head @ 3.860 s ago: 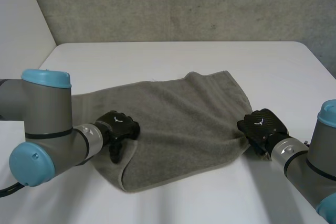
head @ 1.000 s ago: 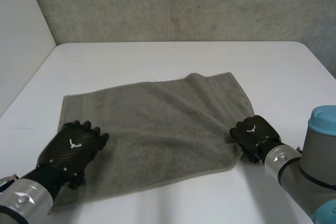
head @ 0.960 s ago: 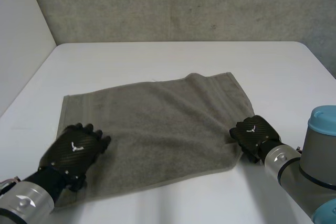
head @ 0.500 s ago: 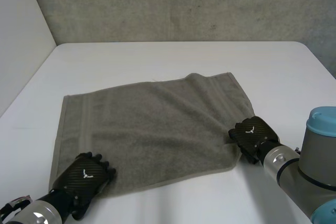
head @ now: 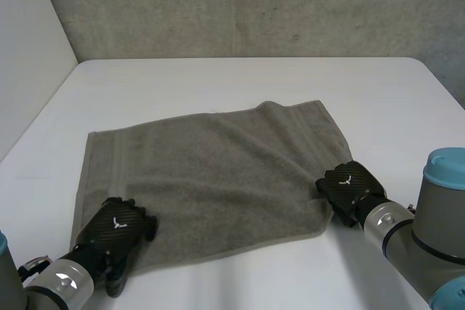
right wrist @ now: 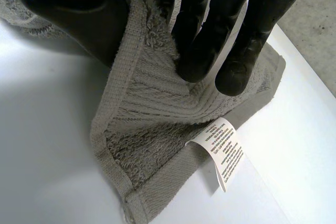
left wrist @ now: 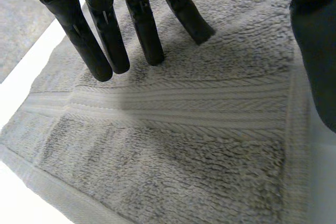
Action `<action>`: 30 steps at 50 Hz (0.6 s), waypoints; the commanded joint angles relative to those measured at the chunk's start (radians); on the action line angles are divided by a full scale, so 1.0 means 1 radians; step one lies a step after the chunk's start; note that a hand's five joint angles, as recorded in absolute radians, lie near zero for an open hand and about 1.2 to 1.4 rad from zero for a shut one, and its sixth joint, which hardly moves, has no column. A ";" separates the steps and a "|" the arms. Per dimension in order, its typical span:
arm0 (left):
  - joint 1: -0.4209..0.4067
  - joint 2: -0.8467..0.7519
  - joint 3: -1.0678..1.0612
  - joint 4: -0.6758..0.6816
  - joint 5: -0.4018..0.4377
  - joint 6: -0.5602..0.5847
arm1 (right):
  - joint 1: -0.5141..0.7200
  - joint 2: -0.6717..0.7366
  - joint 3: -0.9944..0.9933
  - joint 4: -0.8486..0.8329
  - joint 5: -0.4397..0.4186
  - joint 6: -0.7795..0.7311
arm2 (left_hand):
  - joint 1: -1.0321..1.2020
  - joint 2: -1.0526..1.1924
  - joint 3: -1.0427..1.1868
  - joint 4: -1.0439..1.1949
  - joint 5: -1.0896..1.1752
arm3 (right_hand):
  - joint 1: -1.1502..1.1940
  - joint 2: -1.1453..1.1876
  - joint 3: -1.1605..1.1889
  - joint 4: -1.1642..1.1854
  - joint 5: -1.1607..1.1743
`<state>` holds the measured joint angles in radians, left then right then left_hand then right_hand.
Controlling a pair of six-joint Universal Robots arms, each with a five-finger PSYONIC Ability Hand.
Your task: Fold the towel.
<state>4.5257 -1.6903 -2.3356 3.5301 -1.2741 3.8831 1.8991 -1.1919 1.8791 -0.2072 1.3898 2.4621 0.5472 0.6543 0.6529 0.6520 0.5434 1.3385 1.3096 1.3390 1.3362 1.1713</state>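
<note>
The grey towel (head: 218, 172) lies spread flat on the white table (head: 254, 81). My left hand (head: 116, 229) rests on its near-left corner. In the left wrist view the fingers (left wrist: 105, 40) are straight, with their tips down on the towel (left wrist: 184, 145) just inside its woven band, so the hand is open. My right hand (head: 351, 185) is at the near-right corner. In the right wrist view its fingers (right wrist: 202, 35) and thumb (right wrist: 79, 9) pinch that corner of the towel (right wrist: 147, 129), which is lifted and doubled over. A white care label (right wrist: 223, 153) hangs from the corner.
A concrete wall (head: 254, 5) stands behind the table's far edge, and a pale panel (head: 29, 56) borders it at the left. Bare tabletop lies beyond the towel and along the near edge between my arms.
The towel's left part, folded over earlier, is spread flat. My left hand has drawn back over the towel to its near-left corner. The right hand has kept its pinch on the near-right corner.
</note>
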 commanded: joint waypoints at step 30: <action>-0.010 -0.011 0.048 0.121 -0.062 -0.094 | -0.011 0.005 -0.002 0.000 0.011 -0.031 | 0.693 0.586 0.587 0.588 0.522 | 0.058 0.087 0.057 0.060 0.050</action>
<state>4.5179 -1.7039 -2.2950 3.6399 -1.3233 3.8266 1.8994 -1.1811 1.8843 -0.2064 1.3998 2.4251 1.1128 1.1119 1.1166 1.1230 1.1038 1.3385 1.3096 1.3389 1.3362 1.1713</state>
